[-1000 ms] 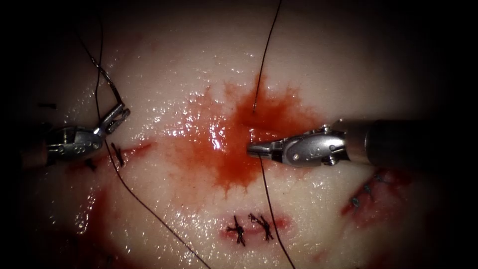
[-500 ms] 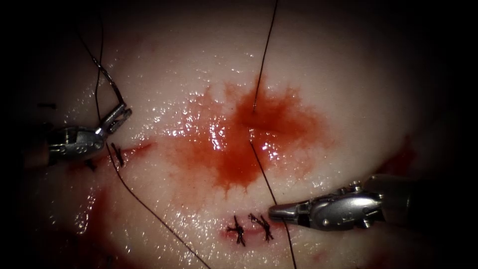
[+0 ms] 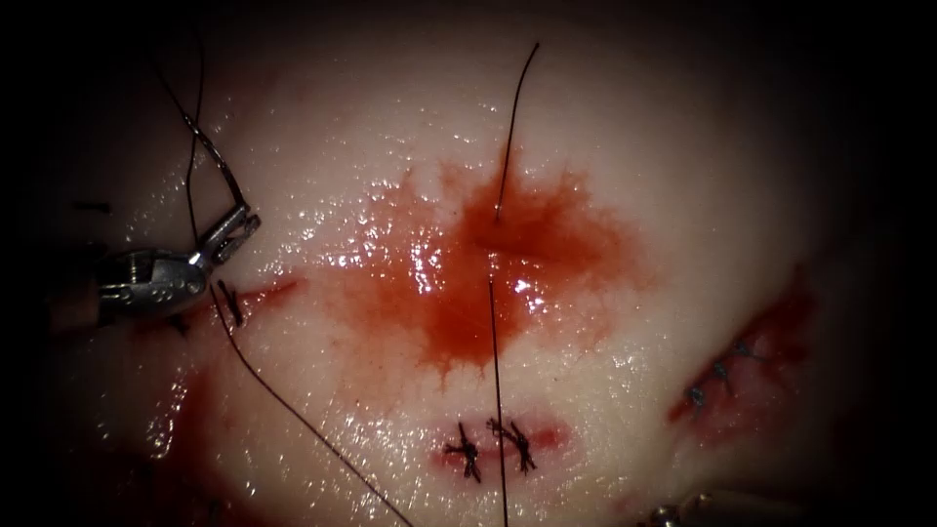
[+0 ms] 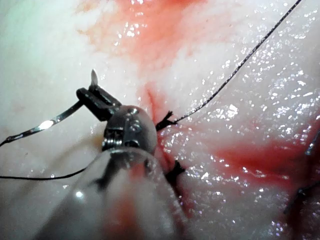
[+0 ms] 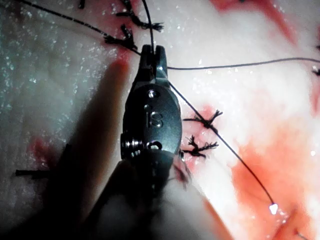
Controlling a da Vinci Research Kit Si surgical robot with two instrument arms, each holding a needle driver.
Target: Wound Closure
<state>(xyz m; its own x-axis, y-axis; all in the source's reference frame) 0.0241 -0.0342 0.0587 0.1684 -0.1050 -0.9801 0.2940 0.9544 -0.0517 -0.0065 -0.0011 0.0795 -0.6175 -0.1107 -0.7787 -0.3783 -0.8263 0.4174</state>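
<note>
Red fluid [image 3: 478, 273] stains the tissue [image 3: 625, 156] around the cut. One needle [image 3: 217, 168], off the tissue at far left, is clamped near its end by the left tool [image 3: 226, 234]. The right tool [image 5: 151, 56] grips one thread [image 3: 496, 390]. Two knotted stitches [image 3: 488, 447] lie below.

Close view of the left tool [image 4: 95, 95], its jaws clamped on the curved needle [image 4: 47, 124] near the pointed tip, clear of the tissue [image 4: 250, 125]. Dark thread [image 4: 235, 70] runs across the glistening tissue to a knot [image 4: 165, 120], with red fluid [image 4: 145, 30] spread nearby
</note>
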